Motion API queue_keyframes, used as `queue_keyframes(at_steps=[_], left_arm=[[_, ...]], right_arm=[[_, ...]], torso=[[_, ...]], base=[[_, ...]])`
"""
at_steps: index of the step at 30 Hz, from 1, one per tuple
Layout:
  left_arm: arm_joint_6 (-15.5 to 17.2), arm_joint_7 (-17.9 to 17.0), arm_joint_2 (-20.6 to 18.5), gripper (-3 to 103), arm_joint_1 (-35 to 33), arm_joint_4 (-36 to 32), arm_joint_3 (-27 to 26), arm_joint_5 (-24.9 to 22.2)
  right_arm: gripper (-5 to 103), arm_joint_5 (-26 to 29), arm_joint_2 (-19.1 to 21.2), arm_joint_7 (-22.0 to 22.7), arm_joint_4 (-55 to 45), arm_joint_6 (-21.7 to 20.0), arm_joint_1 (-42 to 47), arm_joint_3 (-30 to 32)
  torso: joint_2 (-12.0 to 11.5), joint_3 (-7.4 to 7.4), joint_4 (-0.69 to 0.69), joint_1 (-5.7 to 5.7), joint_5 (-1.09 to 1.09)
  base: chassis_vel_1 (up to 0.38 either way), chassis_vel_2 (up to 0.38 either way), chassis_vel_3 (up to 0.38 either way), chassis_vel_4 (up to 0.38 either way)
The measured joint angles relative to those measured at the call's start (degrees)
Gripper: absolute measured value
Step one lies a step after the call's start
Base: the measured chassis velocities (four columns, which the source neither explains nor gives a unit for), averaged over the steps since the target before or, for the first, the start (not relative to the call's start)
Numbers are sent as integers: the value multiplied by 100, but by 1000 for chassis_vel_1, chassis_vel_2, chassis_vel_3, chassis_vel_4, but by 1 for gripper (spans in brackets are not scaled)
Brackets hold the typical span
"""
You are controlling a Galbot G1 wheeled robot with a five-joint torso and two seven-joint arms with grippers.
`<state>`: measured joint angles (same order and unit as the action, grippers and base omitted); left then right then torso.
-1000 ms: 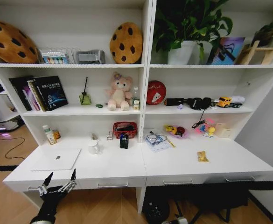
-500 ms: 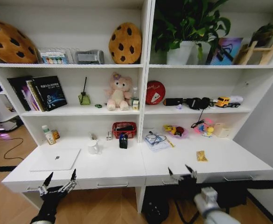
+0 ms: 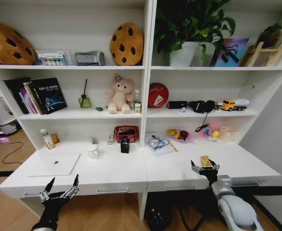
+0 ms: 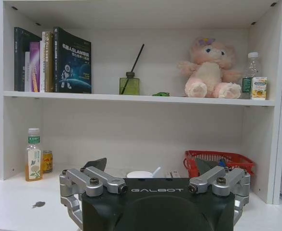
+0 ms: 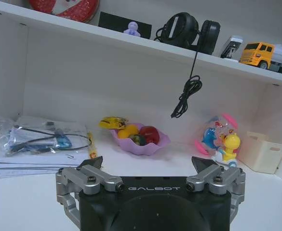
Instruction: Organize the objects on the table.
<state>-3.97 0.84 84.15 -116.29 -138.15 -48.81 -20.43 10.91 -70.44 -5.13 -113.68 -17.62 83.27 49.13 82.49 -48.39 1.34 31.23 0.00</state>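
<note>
The table (image 3: 126, 171), a long white desk top, runs across the lower half of the head view. The largest task thing on it is the silver laptop (image 3: 54, 164), lying closed and flat at about 8 o'clock in that view. Smaller things stand behind: a white mug (image 3: 93, 152) near the centre, a red basket (image 3: 127, 133) at its 1 o'clock, a pile of papers with a cable (image 3: 159, 145), a purple bowl of toy fruit (image 3: 179, 135), and a small yellow packet (image 3: 205, 160) at about 4 o'clock.

The right gripper (image 3: 203, 169) hovers over the front edge of the desk with its fingers spread wide, and the yellow packet is just beside its tips. The left gripper (image 3: 60, 190) hangs in front of the desk, higher than its top, at 7 o'clock, also spread and holding nothing.

I think the main risk is at the packet: it looks thin and flat, so the fingers may slide over it or push it along the smooth top. A low approach could also hit the desk edge.
</note>
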Motion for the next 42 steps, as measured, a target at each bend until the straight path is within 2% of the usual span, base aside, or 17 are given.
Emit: queue_keyframes(at_steps=[8,9,10,11,15,17,18,20,21,23,28,32,34,36,40,41,42], left_arm=[[0,3,0,100,1,-1,0,0],[0,3,0,100,0,0,1,0],[0,4,0,100,0,0,1,0],[0,4,1,100,0,-1,1,0],[0,9,1,100,0,0,2,0],[0,8,1,100,0,-1,2,0],[0,11,0,100,0,-1,2,0],[0,10,-1,100,1,-1,1,0],[0,10,-1,100,1,-1,1,0],[0,6,-1,100,0,0,-1,0],[0,0,0,100,0,0,-2,0],[0,0,0,100,0,0,-1,0],[1,2,0,100,0,0,0,0],[0,2,0,100,0,0,0,0],[0,2,0,100,0,-1,0,0],[0,2,0,100,0,-1,0,0],[1,2,0,100,0,0,0,0]], right_arm=[[100,71,-33,4,66,17,-108,-144],[100,103,-27,26,186,65,-173,-188],[100,113,-11,53,327,79,-250,-227],[100,142,32,71,505,80,-366,-276],[100,283,243,55,957,44,-728,-375],[100,351,370,-38,1160,39,-883,-407],[100,444,537,-242,1447,56,-1104,-452],[100,583,709,-631,1796,80,-1371,-524],[100,583,709,-631,1796,80,-1371,-524],[100,725,790,-928,2011,31,-1573,-590],[100,962,707,-1302,2121,-234,-1646,-652],[103,1006,603,-1328,2167,-363,-1645,-690],[97,1011,536,-1329,2252,-453,-1692,-752],[97,1003,525,-1334,2301,-457,-1727,-779],[78,870,482,-1433,2487,-456,-1944,-899],[78,870,482,-1433,2487,-456,-1944,-899],[72,859,465,-1435,2518,-458,-1992,-933]], torso=[[0,0,2,0,2],[1,0,1,-1,-4],[1,0,2,-1,-1],[1,0,-2,-1,5],[0,0,0,-2,3],[1,1,3,-2,0],[0,0,5,0,0],[-1,-1,1,1,0],[-1,-1,1,1,0],[0,0,-4,0,-3],[0,0,1,0,-1],[0,0,3,0,1],[0,0,2,-1,1],[0,0,1,-1,1],[0,0,0,-1,-1],[0,0,0,-1,-1],[0,0,0,-1,-1]], base=[[-248,-248,227,253],[-297,-259,280,278],[-258,-259,280,274],[-173,-255,235,274],[-96,-198,162,176],[-11,-107,21,-18],[-29,-12,21,-60],[-9,38,-26,-72],[11,38,-26,-85],[65,120,-13,-62],[22,44,-9,-13],[0,0,0,0],[-3,-29,-6,13],[0,0,0,0],[0,0,0,0],[0,0,0,0],[0,0,0,0]])
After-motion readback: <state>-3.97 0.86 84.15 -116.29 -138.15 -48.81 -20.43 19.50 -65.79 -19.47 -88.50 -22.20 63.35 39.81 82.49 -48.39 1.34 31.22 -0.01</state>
